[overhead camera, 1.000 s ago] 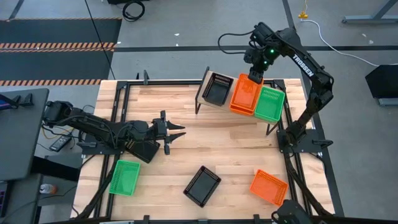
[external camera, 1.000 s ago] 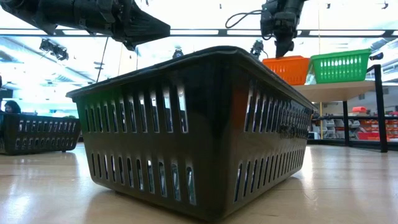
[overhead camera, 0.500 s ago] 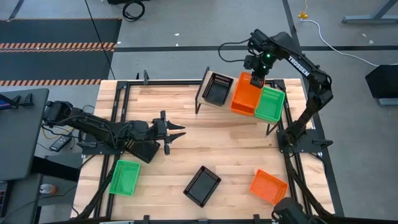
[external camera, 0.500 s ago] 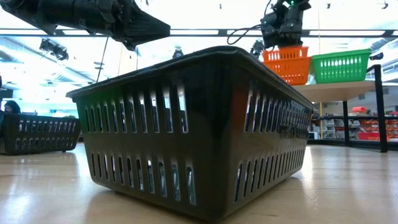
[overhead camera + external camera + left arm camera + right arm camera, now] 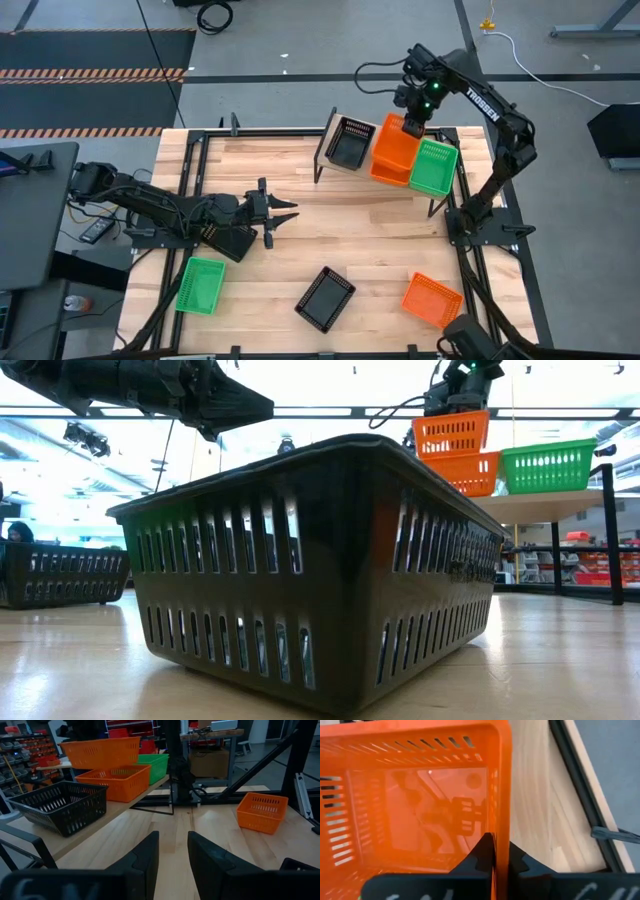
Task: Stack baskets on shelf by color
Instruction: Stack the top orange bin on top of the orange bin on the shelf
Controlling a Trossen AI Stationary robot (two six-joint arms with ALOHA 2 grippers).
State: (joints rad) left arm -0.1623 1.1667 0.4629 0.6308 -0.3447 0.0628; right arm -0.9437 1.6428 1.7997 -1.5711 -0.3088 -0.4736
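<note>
Right end effector (image 5: 493,851) pinches orange basket (image 5: 415,795) wall (lifted).

Place: a robotics lab or workshop is indicated | Floor: grey concrete (image 5: 300,95) with hazard-striped mats (image 5: 90,72) is seen; a loose cable (image 5: 520,50) is laid across it | Background: shelving with red parts bins (image 5: 27,742) is seen | Ceiling: strip lights (image 5: 330,410) are mounted overhead

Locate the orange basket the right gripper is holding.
In the low view the lifted orange basket hangs from the right gripper, just above the second orange basket on the shelf, left of the green basket.
</note>
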